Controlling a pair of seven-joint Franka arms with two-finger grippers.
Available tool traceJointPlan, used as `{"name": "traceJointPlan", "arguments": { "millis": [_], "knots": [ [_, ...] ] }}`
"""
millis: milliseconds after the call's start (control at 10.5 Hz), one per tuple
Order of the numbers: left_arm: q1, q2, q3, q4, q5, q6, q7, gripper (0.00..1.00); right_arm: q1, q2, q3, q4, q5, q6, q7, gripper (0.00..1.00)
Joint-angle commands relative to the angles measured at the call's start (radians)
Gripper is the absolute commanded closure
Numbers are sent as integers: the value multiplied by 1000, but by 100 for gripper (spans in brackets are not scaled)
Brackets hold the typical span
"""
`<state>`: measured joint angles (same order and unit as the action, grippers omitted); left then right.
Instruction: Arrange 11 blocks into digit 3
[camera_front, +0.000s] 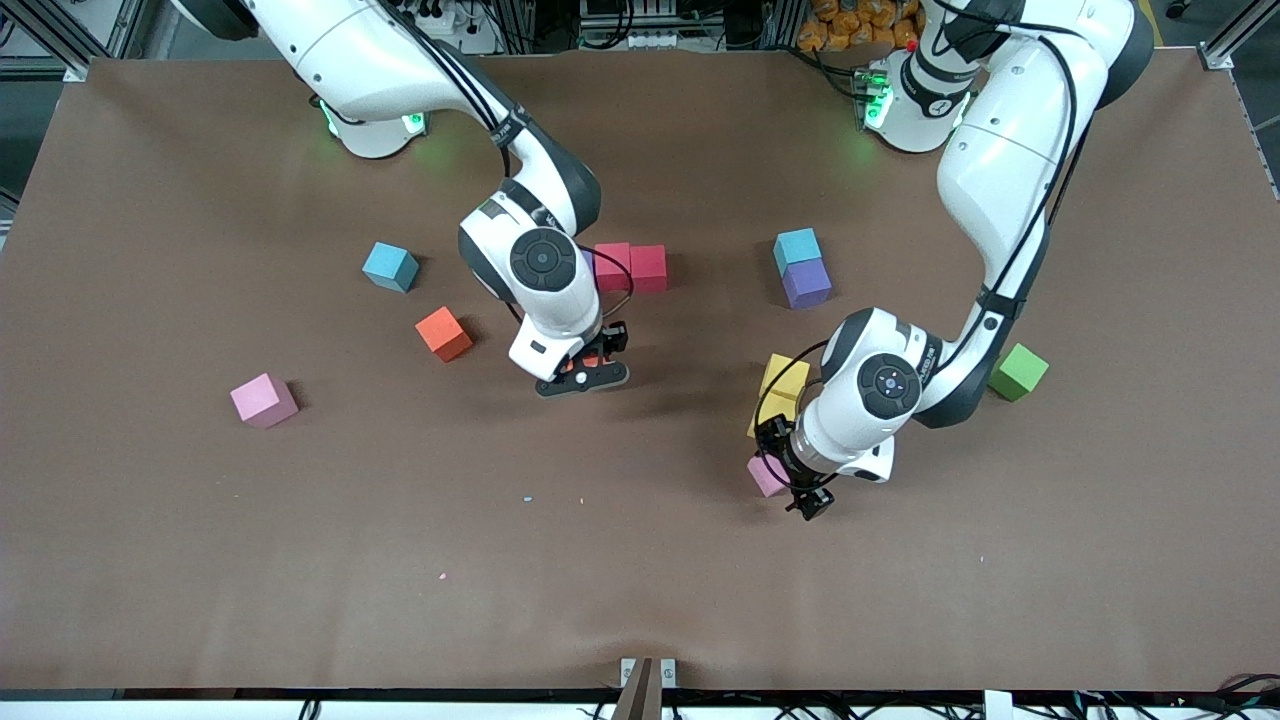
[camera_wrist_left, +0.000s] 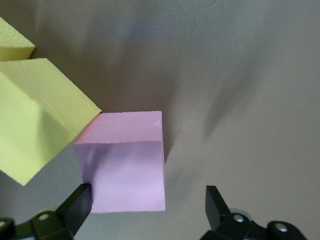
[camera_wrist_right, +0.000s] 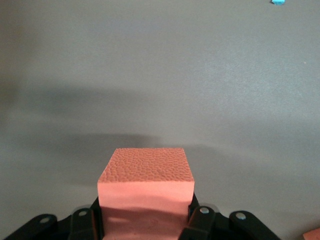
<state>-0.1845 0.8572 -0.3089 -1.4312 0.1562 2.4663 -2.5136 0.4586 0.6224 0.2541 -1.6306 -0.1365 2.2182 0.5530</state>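
A: What is hidden?

B: The left arm covers much of the two yellow blocks (camera_front: 787, 376) and part of the pink block (camera_front: 765, 475) just beside them. The left gripper (camera_wrist_left: 148, 200) stands wide open above and beside that pink cube, holding nothing.

A: And the right gripper (camera_front: 585, 370)?

B: Closed on an orange block (camera_wrist_right: 145, 189) with a pebbled matte face, above the bare middle of the table (camera_front: 300, 550). Two red blocks (camera_front: 632, 267) touch, partly behind that arm, toward the edge where the bases stand.
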Motion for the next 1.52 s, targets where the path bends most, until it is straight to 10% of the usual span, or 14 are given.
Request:
{"name": "traceJointPlan", "arguments": {
  "millis": [0, 1424],
  "knots": [
    [-1, 11, 1, 2, 19, 16, 1, 0, 8, 36, -9, 31, -12, -8, -22, 100],
    [13, -6, -9, -2, -101, 3, 2, 0, 26, 40, -6, -46, -83, -8, -7, 100]
  ]
}}
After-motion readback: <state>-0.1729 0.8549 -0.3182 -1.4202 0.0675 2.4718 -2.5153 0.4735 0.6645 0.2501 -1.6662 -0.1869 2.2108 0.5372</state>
